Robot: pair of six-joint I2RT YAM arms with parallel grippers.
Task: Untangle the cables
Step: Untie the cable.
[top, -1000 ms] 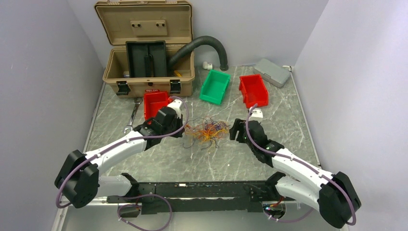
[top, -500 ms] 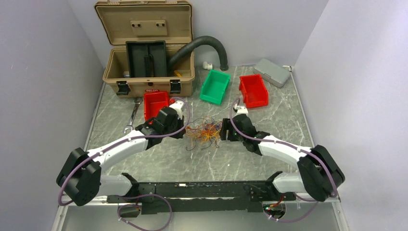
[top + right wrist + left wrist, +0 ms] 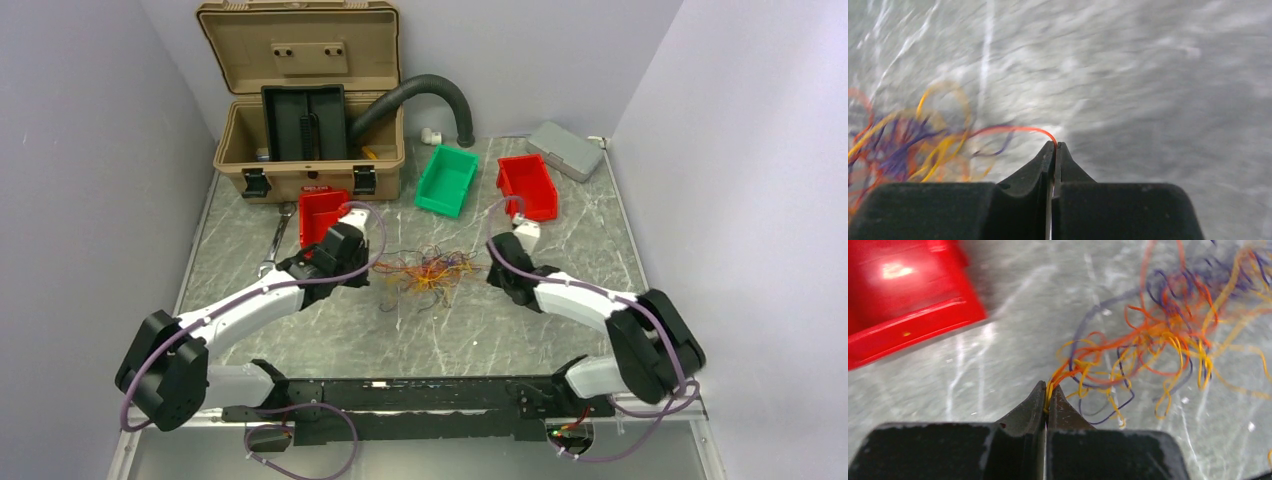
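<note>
Cables (image 3: 428, 272): orange-yellow strands (image 3: 1083, 365) clamped by left gripper (image 3: 1047, 392), 9 o'clock; red strand (image 3: 1013, 129) newly pinched by right gripper (image 3: 1054, 149), 3 o'clock, previously wide. Tangle is still one clump.

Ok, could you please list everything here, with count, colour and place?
cables: one tangle, orange, yellow, red and dark, table centre
toolbox: one, tan, open, far left
tray: one, black, inside the toolbox
hose: one, black, right of the toolbox
green bin: one, green, far centre
red bins: two, red, one far right, one beside the toolbox front
case: one, grey, far right corner
wrench: one, silver, left side
table: one, grey marble, under everything
left end effector: one, black, shut on the cables
right end effector: one, black, shut on a red cable strand
</note>
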